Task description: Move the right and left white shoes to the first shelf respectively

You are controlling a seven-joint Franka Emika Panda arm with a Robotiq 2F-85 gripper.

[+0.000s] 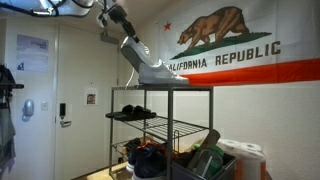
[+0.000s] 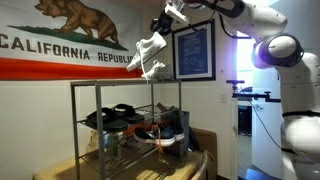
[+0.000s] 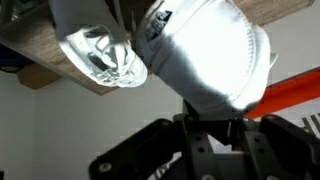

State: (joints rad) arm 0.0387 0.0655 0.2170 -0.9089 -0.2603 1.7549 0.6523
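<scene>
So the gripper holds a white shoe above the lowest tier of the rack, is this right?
Not the lowest tier. In an exterior view the gripper holds the white shoe, tilted, above the top shelf. The rest is right.

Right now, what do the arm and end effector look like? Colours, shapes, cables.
The arm is glossy white, built of thick rounded links with bulbous joints. The end effector is dark; the wrist view shows its body black and blocky. Black cables run along the arm to the wrist; markings are too small to make out in these views.
</scene>
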